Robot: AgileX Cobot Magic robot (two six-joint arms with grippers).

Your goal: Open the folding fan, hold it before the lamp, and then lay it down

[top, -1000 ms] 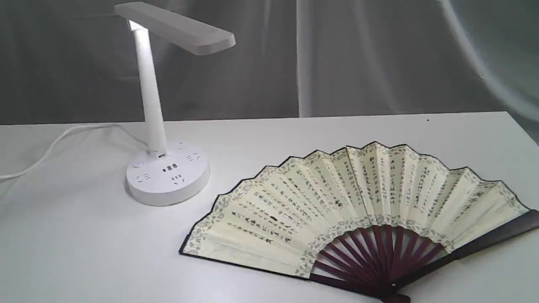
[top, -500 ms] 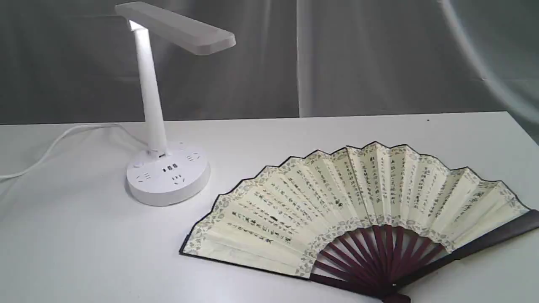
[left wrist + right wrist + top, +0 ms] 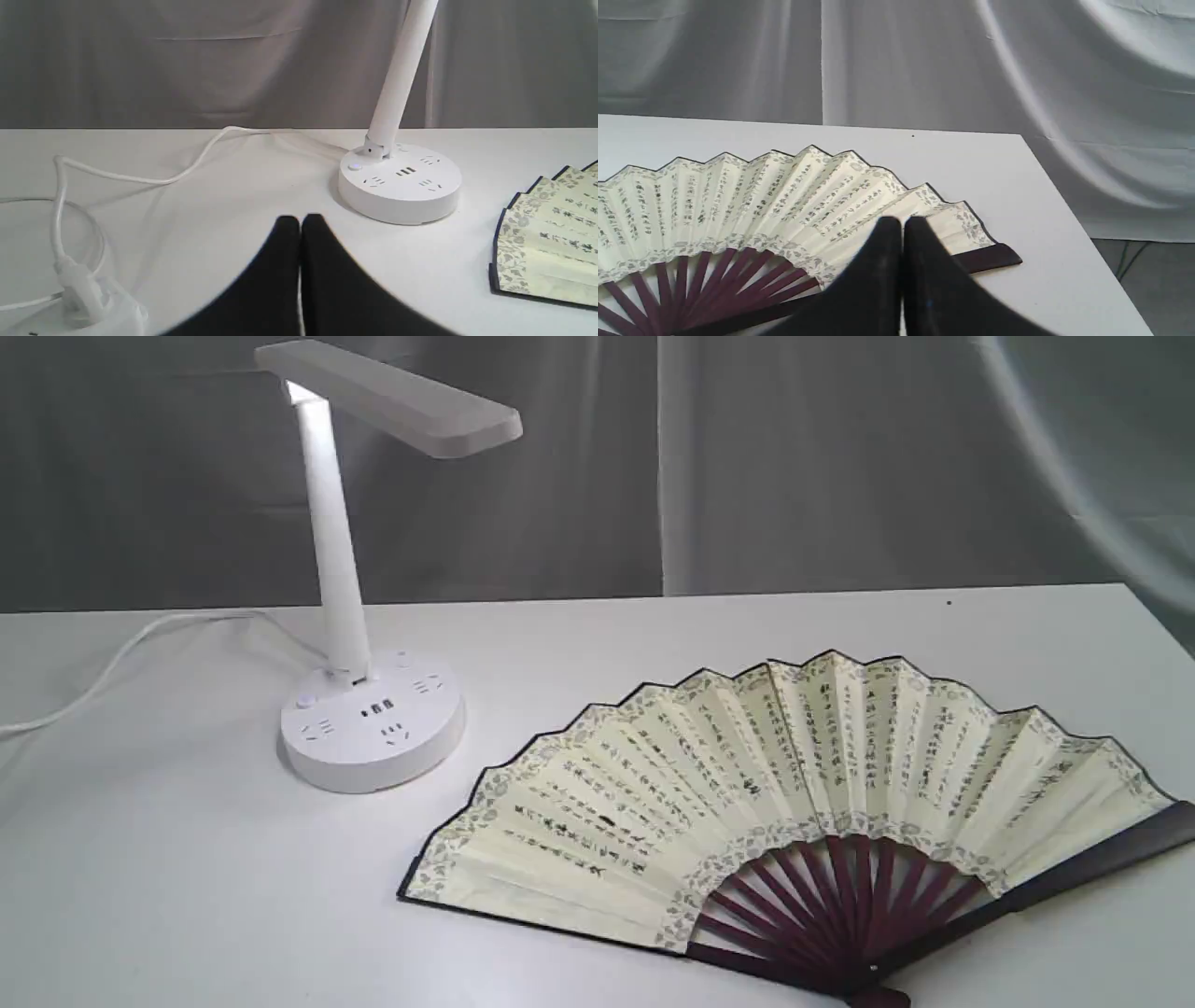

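The folding fan (image 3: 766, 784) lies fully spread and flat on the white table, its maroon ribs toward the near edge; its pleats also show in the right wrist view (image 3: 761, 200) and one end in the left wrist view (image 3: 546, 242). The white lamp (image 3: 372, 723) stands upright to the fan's left, head lit; its round base (image 3: 399, 184) appears in the left wrist view. My left gripper (image 3: 301, 221) is shut and empty, held back from the lamp base. My right gripper (image 3: 902, 223) is shut and empty, held back on the near side of the fan, not gripping it. Neither gripper appears in the exterior view.
The lamp's white cord (image 3: 140, 179) loops across the table to a plug on a power strip (image 3: 79, 298). Grey cloth hangs behind the table (image 3: 597, 635). The table's right edge (image 3: 1069, 219) drops off just past the fan.
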